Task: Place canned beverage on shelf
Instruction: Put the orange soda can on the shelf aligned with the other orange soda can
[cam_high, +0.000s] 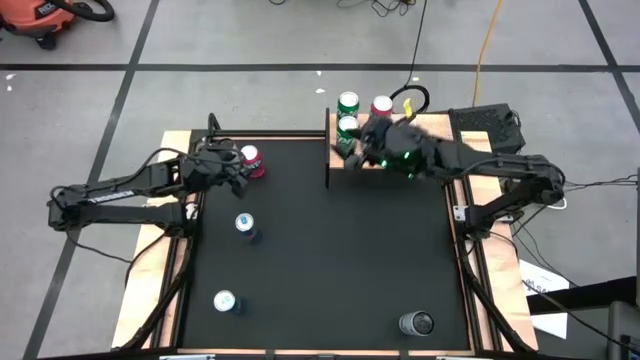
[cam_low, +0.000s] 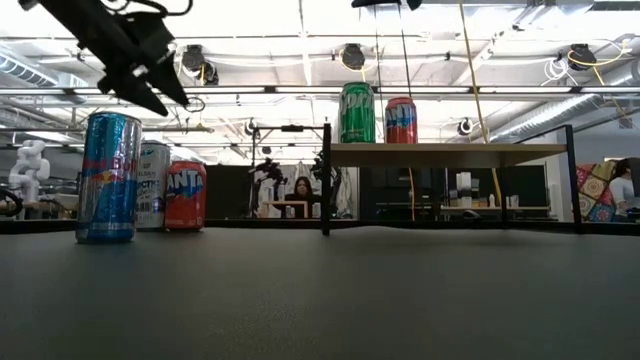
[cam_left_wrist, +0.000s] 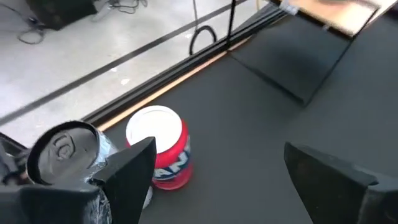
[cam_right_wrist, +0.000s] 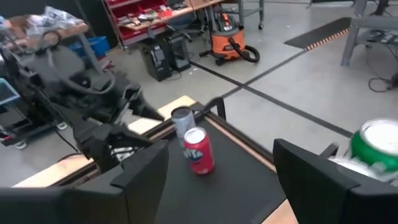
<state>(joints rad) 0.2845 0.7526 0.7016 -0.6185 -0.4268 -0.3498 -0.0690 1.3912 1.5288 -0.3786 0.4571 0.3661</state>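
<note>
The shelf (cam_low: 450, 153) is a light-brown board on thin black posts at the table's far side. Two green cans (cam_high: 347, 126) and a red can (cam_low: 401, 120) stand on it. My right gripper (cam_high: 352, 148) is open and empty above the shelf, with a green can (cam_right_wrist: 376, 143) beside one finger and outside the gap. My left gripper (cam_high: 236, 175) is open and empty above the table's far left. A red can (cam_left_wrist: 158, 146) stands beyond its fingertips, and a silver can (cam_left_wrist: 65, 152) stands beside one finger, outside the gap.
A blue can (cam_high: 243, 224) stands on the black mat left of centre. Another blue can (cam_high: 225, 301) stands near the front left and a dark can (cam_high: 415, 323) at the front right. The mat's middle (cam_high: 340, 250) is bare. A person sits in the room behind (cam_low: 300, 190).
</note>
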